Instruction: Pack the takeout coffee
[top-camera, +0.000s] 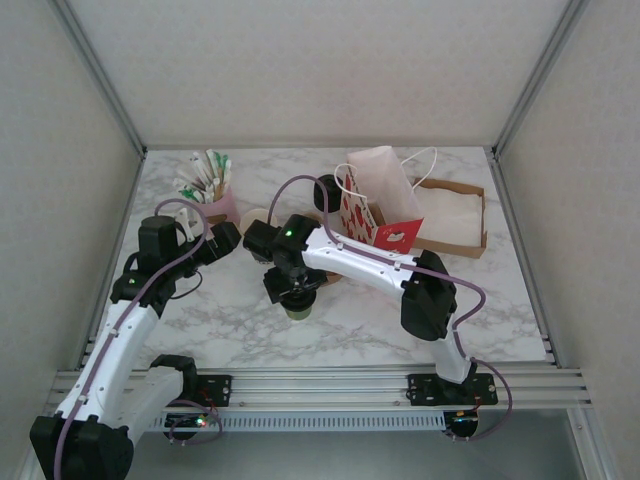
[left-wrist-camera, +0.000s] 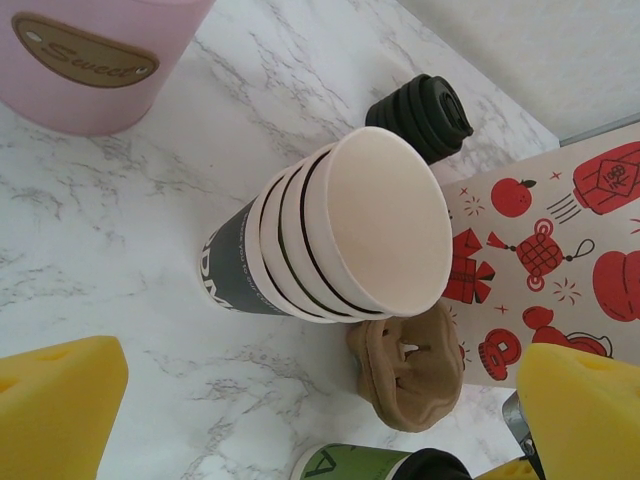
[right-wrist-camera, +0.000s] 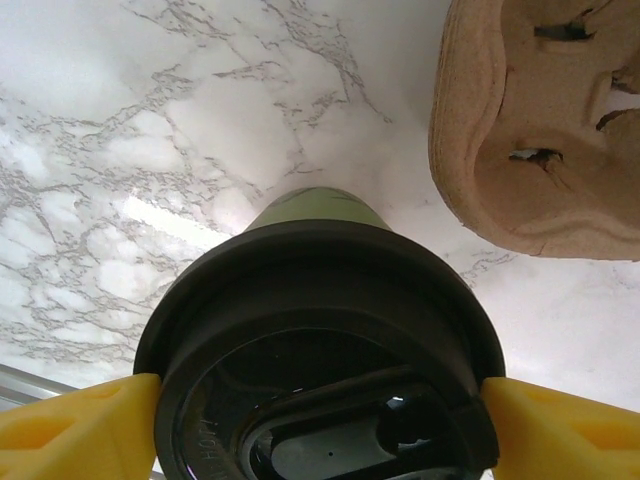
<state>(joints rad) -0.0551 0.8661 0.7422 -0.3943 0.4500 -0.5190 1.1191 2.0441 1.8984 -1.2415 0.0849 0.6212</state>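
Observation:
The takeout coffee (right-wrist-camera: 316, 207) is a green paper cup with a round black lid (right-wrist-camera: 320, 300), standing upright on the marble table (top-camera: 250, 310). My right gripper (right-wrist-camera: 320, 430) comes down over it, and its yellow pads (right-wrist-camera: 70, 430) are closing in on the lid's rim on both sides. From above, the right gripper (top-camera: 295, 292) covers the cup (top-camera: 297, 310). In the left wrist view the cup (left-wrist-camera: 365, 464) shows at the bottom edge. My left gripper (left-wrist-camera: 320, 410) hangs open above the table, left of the cup, with nothing between its pads.
A stack of nested cream cups (left-wrist-camera: 330, 230) stands below the left gripper. A black stack of lids (left-wrist-camera: 425, 115) lies beyond it. A brown pulp carrier (right-wrist-camera: 540, 130) lies beside the coffee. A red-printed paper bag (top-camera: 380, 205), a cardboard tray (top-camera: 455, 220) and a pink pot (top-camera: 215, 205) stand at the back.

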